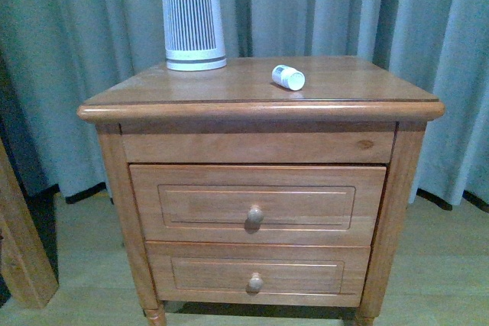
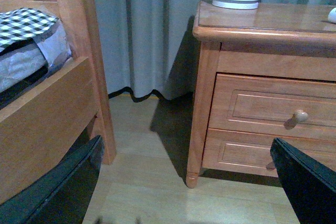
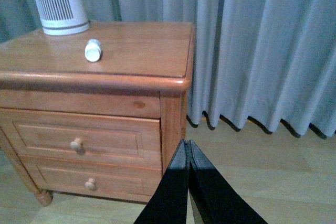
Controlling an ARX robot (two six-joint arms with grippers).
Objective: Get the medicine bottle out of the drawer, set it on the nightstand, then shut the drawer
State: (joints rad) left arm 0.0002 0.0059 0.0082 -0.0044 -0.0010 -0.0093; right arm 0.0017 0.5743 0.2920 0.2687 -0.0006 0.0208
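Note:
The medicine bottle [image 1: 288, 77] lies on its side on the nightstand top [image 1: 229, 85], right of centre; it also shows in the right wrist view [image 3: 93, 50] and at the frame edge in the left wrist view [image 2: 332, 15]. The drawer [image 1: 199, 204], the taller upper one with a round knob [image 1: 255, 214], looks pushed in. Neither gripper shows in the front view. My left gripper [image 2: 184, 182] is open and empty, held back in front of the nightstand, toward its left. My right gripper [image 3: 188, 142] is shut and empty, off the nightstand's right front corner.
A tall white ribbed appliance [image 1: 192, 18] stands at the back left of the top. The shallower drawer [image 1: 256, 276] below is shut. Grey curtains [image 1: 344, 5] hang behind. A wooden bed frame [image 2: 52, 114] with bedding stands left of the nightstand; bare wood floor [image 2: 147, 182] lies between.

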